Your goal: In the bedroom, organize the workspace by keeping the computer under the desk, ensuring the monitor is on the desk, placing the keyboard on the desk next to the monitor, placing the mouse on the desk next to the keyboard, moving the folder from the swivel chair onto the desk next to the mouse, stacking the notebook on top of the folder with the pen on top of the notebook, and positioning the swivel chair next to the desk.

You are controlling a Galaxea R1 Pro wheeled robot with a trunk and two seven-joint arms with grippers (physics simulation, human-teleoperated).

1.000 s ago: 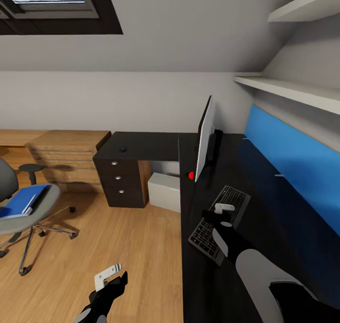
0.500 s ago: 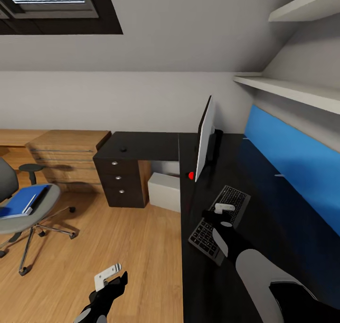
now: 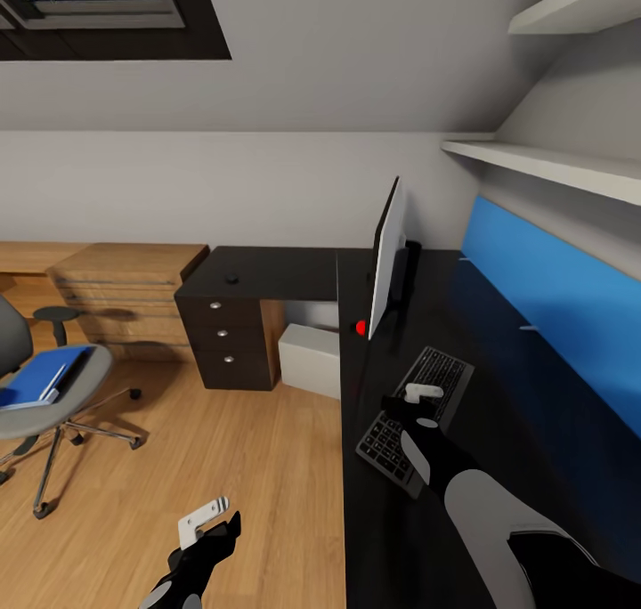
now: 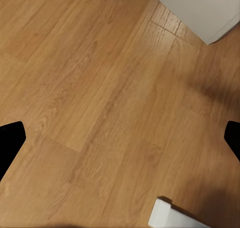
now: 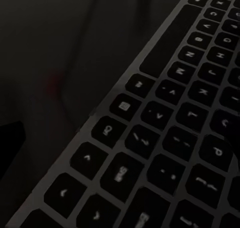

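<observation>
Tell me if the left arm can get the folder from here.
Probably not. The folder lies on the chair far off to the side, while the left gripper hangs over bare floor; the base likely must move closer.

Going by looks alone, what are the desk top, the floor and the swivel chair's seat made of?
The desk top looks like glossy black laminate or lacquered board: it mirrors the blue panel faintly. The floor looks like matte light wood planks, with grain and seams showing. The swivel chair seat looks like grey fabric, dull and unreflective; its legs look like chrome.
</observation>
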